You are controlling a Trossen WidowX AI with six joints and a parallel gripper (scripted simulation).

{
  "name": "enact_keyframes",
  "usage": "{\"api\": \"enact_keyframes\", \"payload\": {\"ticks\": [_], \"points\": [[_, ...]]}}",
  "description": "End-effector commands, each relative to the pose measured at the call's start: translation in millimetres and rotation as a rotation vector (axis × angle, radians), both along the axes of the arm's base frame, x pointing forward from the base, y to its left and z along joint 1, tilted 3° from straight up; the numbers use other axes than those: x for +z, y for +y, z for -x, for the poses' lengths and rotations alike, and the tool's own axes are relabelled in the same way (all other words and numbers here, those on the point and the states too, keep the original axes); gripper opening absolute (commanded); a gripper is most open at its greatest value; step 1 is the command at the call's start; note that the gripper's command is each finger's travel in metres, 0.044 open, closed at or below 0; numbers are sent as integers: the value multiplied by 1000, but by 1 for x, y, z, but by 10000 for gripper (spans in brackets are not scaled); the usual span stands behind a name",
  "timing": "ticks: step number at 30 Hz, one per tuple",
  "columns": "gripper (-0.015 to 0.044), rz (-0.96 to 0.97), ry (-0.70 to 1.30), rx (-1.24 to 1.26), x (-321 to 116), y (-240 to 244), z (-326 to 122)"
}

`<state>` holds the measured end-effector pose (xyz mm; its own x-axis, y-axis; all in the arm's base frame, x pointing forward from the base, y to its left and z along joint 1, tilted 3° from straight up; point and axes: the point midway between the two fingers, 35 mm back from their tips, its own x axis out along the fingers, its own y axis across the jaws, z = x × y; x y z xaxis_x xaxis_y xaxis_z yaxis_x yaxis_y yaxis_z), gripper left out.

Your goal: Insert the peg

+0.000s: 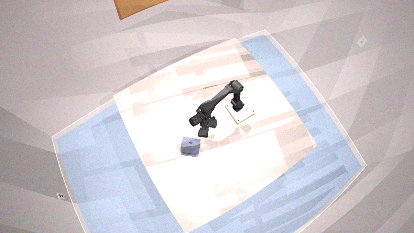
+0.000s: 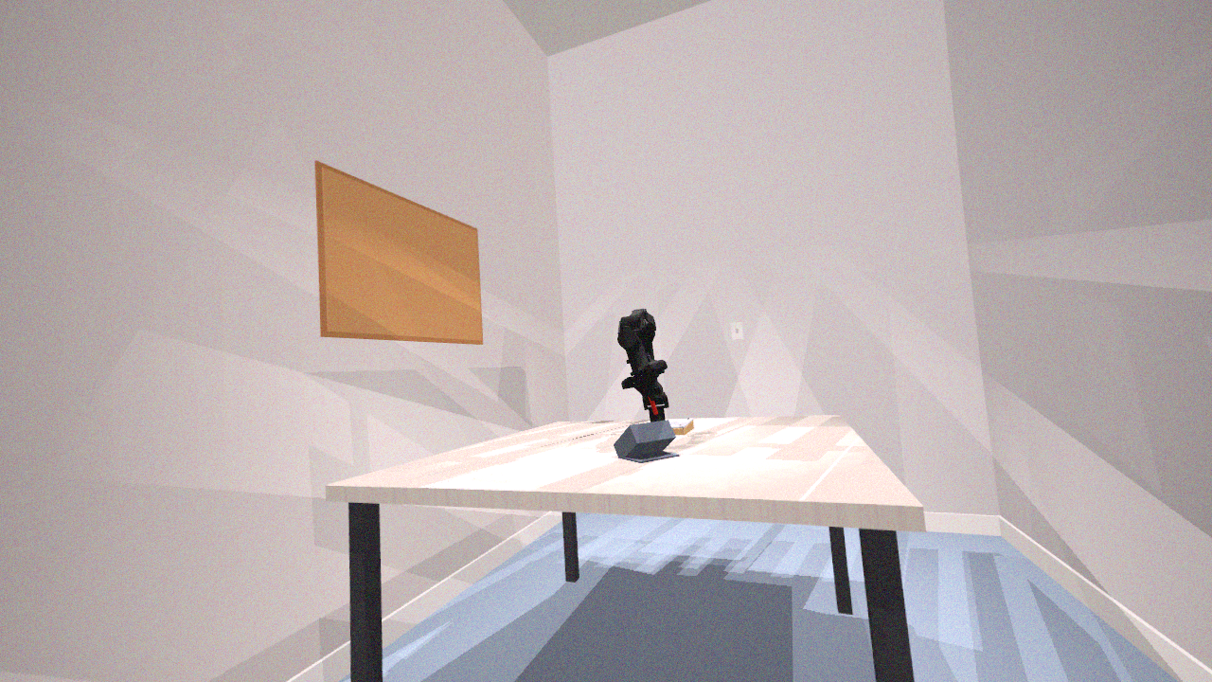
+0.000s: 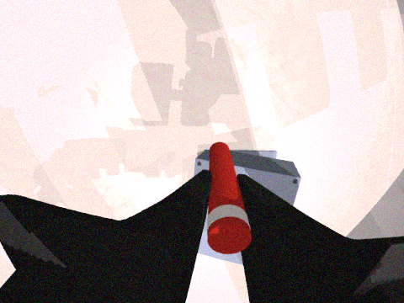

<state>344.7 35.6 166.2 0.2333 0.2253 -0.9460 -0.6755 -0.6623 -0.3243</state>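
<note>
Between the claw's (image 2: 654,405) (image 3: 225,178) nearly closed fingers, you have the red peg (image 2: 653,406) (image 3: 224,181) gripped, off the table (image 1: 231,162) (image 2: 508,475) (image 3: 84,55). Beyond it sits the panel (image 1: 190,148) (image 2: 646,439) (image 3: 269,181); aligning, inserting, releasing and backing away remain for you.

Orange-brown board (image 1: 138,7) (image 2: 398,262) on grey wall. Pale switch plate (image 1: 361,41) (image 2: 736,331), also wall-mounted. Second plate (image 1: 60,195), two dark slots, top view only. Blue floor (image 1: 107,162) (image 2: 474,601) under the bench (image 1: 173,179) (image 2: 627,502); dark legs.
</note>
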Motion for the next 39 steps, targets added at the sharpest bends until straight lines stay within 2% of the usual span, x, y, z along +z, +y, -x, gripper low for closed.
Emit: {"api": "enact_keyframes", "payload": {"ticks": [1, 39], "points": [[0, -25, -10, -25, 1, -5, -6], [0, -172, -130, -176, 25, -55, -38]]}}
